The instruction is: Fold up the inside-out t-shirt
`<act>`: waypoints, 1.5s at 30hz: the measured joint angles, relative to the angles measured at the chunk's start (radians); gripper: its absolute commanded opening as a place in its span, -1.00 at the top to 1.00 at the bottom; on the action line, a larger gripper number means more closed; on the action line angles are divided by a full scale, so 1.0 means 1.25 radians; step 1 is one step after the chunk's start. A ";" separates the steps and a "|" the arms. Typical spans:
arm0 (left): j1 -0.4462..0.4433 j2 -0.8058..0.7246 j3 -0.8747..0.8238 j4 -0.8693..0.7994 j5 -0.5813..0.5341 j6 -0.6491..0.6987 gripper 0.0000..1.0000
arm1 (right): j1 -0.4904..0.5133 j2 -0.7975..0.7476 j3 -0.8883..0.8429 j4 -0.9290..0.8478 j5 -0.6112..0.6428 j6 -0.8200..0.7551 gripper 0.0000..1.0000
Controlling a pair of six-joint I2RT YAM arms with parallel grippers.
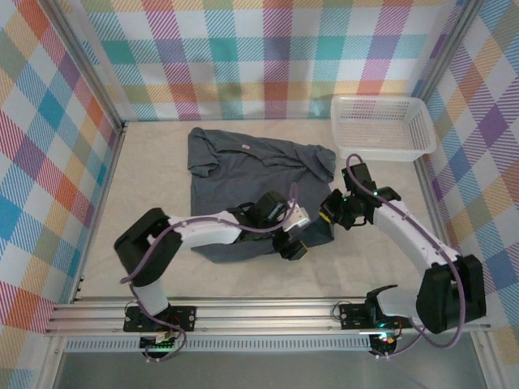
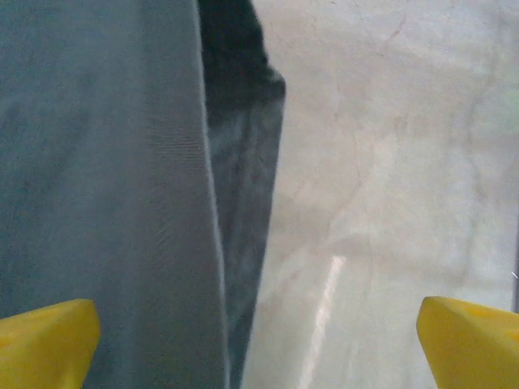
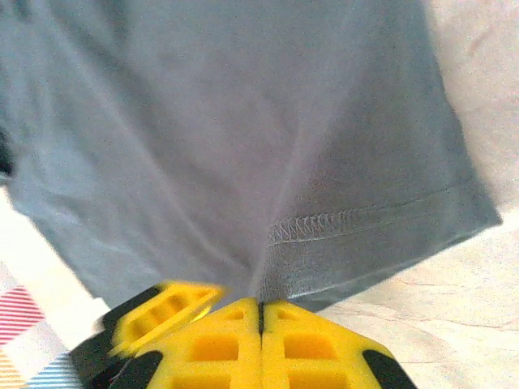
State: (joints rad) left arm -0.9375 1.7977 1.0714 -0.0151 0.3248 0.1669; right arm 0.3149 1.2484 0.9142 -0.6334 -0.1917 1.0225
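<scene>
Left claw hangs wide open over the near edge of the shirt, one fingertip above cloth, the other above bare worktop. Just to its right, the right claw is closed tight on the hem, cloth puckering into the pinch. The shirt lies mostly flat mid-worktop, its tag at the far side. A white basket sits at the far right, near a bunched sleeve.

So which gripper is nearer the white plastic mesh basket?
Right. The right gripper is left of the white plastic mesh basket, toward the robot; the left gripper is farther off that way.
</scene>
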 measured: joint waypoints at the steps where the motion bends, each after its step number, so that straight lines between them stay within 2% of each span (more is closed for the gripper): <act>1: -0.004 0.023 0.021 0.001 -0.016 -0.005 -1.00 | 0.000 -0.009 0.012 -0.002 0.004 0.007 1.00; 6: -0.013 0.055 0.052 -0.007 -0.186 -0.040 -0.96 | -0.007 -0.026 0.034 -0.022 0.028 0.013 1.00; 10: 0.005 0.041 0.018 -0.010 -0.311 -0.061 -0.92 | -0.034 -0.028 0.034 -0.046 0.034 0.007 1.00; 12: 0.028 0.020 -0.015 -0.030 -0.352 -0.070 -0.77 | -0.049 -0.029 0.034 -0.053 0.034 0.005 1.00; 13: 0.046 0.006 -0.034 -0.038 -0.371 -0.077 -0.41 | -0.057 -0.031 0.034 -0.055 0.034 0.003 1.00; 15: 0.089 -0.028 -0.070 -0.057 -0.388 -0.085 0.90 | -0.066 -0.034 0.034 -0.058 0.033 -0.007 1.00; 16: 0.116 -0.049 -0.089 -0.065 -0.379 -0.087 1.00 | -0.069 -0.034 0.034 -0.059 0.033 -0.012 1.00; 18: 0.161 -0.093 -0.115 -0.074 -0.330 -0.095 1.00 | -0.070 -0.034 0.034 -0.060 0.031 -0.022 1.00; 20: 0.193 -0.136 -0.126 -0.072 -0.260 -0.104 1.00 | -0.070 -0.033 0.034 -0.057 0.020 -0.040 0.72; 24: 0.197 -0.209 -0.103 -0.076 -0.118 -0.140 1.00 | -0.069 -0.026 0.034 -0.021 -0.029 -0.117 0.11; 26: 0.197 -0.212 -0.052 -0.095 -0.073 -0.161 1.00 | -0.060 -0.030 0.033 0.012 -0.048 -0.165 0.02; 28: 0.198 -0.212 0.005 -0.119 -0.047 -0.189 1.00 | -0.027 -0.045 0.024 0.065 -0.052 -0.224 0.12; 30: 0.206 -0.208 0.061 -0.146 -0.023 -0.224 1.00 | 0.031 -0.072 -0.002 0.143 -0.049 -0.279 0.40; 34: 0.248 -0.194 0.141 -0.181 0.027 -0.300 1.00 | 0.191 -0.116 -0.078 0.331 0.002 -0.383 0.76; 36: 0.269 -0.190 0.167 -0.206 0.034 -0.331 1.00 | 0.280 -0.107 -0.118 0.443 0.059 -0.480 0.96; 39: 0.282 -0.189 0.201 -0.242 0.034 -0.356 1.00 | 0.372 -0.049 -0.183 0.621 0.158 -0.630 1.00; 45: 0.281 -0.189 0.292 -0.314 0.032 -0.399 1.00 | 0.404 0.181 -0.238 0.951 0.361 -1.003 1.00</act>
State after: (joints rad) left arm -0.5865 1.5616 1.4368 -0.4072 0.3649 -0.3317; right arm 0.8200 1.4750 0.6163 0.5552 0.2592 -0.2314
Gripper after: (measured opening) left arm 0.063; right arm 0.049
